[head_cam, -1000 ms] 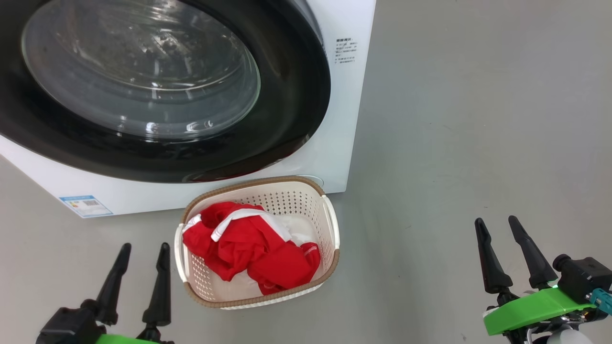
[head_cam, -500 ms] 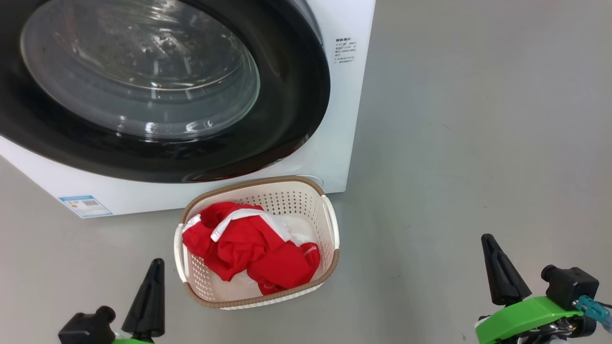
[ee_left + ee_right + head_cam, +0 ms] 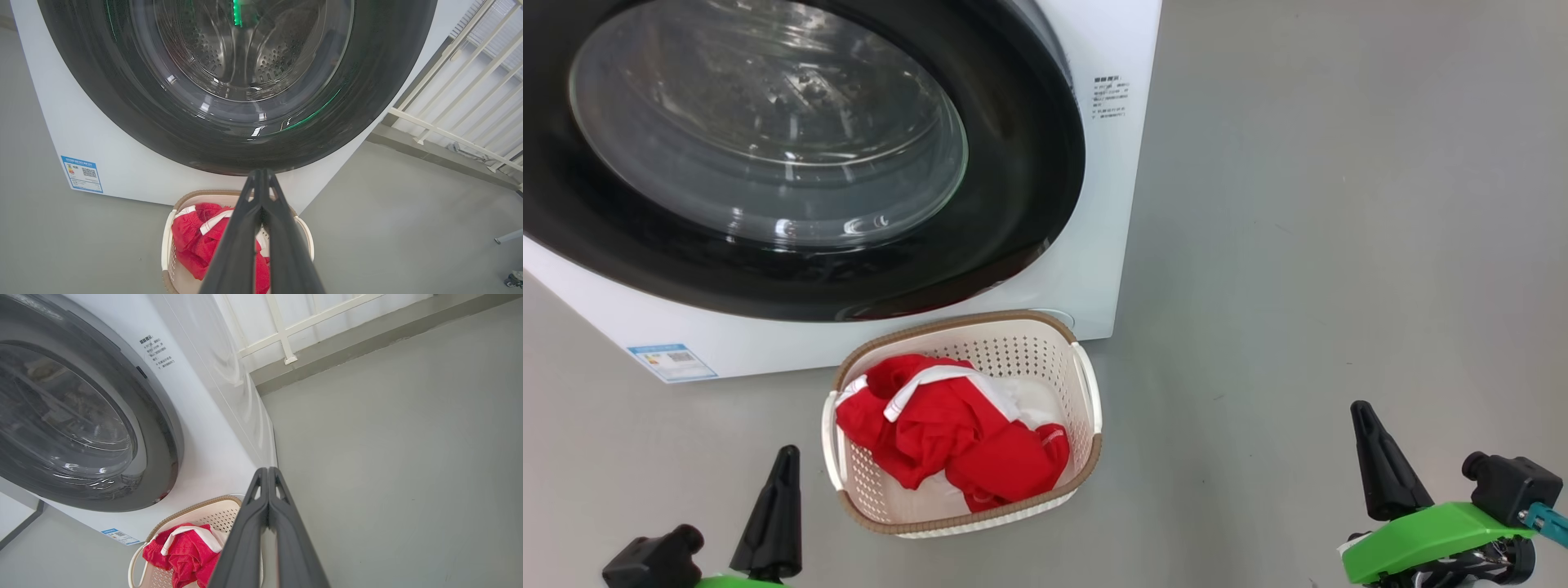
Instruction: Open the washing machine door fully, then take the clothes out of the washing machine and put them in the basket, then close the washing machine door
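1. Clothes (image 3: 947, 445), red with white stripes, lie bunched up inside the basket (image 3: 1013, 347).
2. That basket stands on the grey floor (image 3: 1298, 245), just in front of the washing machine (image 3: 1107, 245).
3. Its round black-rimmed door (image 3: 1033, 163) lies flat against the white front.
4. Near the basket's left side hangs the left gripper (image 3: 786, 457), fingers pressed together and holding nothing.
5. Well off to the right, over bare floor, the right gripper (image 3: 1361, 412) has its fingers together too, and is empty.

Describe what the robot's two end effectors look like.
The left end effector and right end effector have long, tapering matte-black fingers ending in points. The right one sits on a bright green plastic bracket beside a black connector block with a teal plug; the left has a similar black block.
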You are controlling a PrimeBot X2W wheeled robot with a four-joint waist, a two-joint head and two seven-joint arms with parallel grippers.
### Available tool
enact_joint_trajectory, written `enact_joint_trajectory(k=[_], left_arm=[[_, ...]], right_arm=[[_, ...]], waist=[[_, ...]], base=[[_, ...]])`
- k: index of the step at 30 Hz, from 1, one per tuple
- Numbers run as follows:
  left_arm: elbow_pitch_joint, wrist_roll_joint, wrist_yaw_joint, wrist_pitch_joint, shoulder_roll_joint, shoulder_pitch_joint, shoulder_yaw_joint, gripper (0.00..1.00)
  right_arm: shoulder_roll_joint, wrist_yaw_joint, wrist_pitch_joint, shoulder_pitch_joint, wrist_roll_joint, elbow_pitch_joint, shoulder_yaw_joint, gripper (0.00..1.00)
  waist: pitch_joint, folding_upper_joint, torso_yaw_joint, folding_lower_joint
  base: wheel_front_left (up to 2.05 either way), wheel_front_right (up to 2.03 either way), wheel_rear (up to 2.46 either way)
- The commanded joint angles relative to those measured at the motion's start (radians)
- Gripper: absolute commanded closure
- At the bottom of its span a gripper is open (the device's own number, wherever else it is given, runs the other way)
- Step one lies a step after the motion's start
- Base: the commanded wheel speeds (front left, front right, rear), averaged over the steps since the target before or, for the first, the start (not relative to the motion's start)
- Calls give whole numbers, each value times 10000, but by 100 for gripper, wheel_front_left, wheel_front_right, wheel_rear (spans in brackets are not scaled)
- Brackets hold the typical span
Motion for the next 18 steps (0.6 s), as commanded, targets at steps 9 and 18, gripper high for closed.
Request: enact_joint_trajectory(k=[9,18], left_arm=[[-143,-1118,-13,236,193,-144,93,100],[-126,-2085,-19,464,211,-195,121,100]], right_arm=[[-170,-2,239,-134,1084,-308,-35,100],[-179,-3,477,-180,1967,-361,-74,100]], waist=[[-119,0,-9,-2],[-236,0,-18,-2]], base=[[0,0,0],[0,0,0]])
